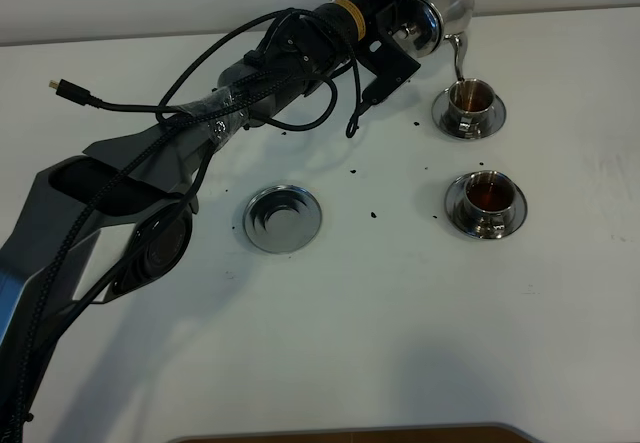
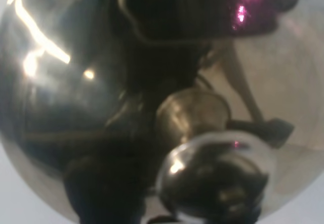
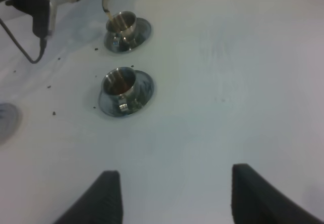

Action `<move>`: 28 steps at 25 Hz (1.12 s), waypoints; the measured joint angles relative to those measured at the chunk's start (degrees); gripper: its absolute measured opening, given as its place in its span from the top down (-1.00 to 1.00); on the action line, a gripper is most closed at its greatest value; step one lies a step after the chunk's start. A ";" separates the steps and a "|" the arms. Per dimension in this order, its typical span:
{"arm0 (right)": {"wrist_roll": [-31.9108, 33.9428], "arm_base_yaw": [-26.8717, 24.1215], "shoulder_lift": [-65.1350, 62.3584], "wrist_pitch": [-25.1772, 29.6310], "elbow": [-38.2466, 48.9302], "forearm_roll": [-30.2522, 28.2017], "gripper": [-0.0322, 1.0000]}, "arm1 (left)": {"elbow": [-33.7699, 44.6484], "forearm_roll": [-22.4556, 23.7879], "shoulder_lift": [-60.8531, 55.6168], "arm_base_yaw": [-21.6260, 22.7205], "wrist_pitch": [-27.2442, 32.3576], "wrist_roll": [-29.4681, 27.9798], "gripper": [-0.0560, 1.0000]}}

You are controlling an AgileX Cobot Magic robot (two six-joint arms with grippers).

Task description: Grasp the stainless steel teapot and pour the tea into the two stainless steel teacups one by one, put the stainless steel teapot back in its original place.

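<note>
The stainless steel teapot (image 1: 447, 5) hangs tilted at the back right, my left gripper (image 1: 408, 21) shut on its handle side. Its spout (image 1: 460, 58) points down into the far teacup (image 1: 470, 97), and a thin stream of tea runs into that cup. The near teacup (image 1: 486, 196) on its saucer holds brown tea. Left of the cups, the bare ringed saucer (image 1: 282, 218) lies on the table. The left wrist view is filled by the teapot's shiny body (image 2: 71, 82) and lid knob (image 2: 212, 181). My right gripper (image 3: 176, 178) is open above the table, well short of both cups (image 3: 119, 82).
Dark tea drops (image 1: 372, 214) speckle the white table between the saucer and the cups. A loose black cable with a plug (image 1: 70, 90) lies at the back left. The left arm (image 1: 200, 133) stretches across the table's left half.
</note>
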 joint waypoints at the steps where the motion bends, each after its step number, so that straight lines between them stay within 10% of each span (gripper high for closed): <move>1: 0.00 0.00 0.00 0.00 0.00 0.00 0.01 | 0.00 0.00 0.00 0.00 -0.25 0.49 0.44; 28: 0.00 0.00 0.00 0.00 0.00 0.00 0.01 | 0.00 -3.05 0.04 0.00 -3.68 1.86 0.44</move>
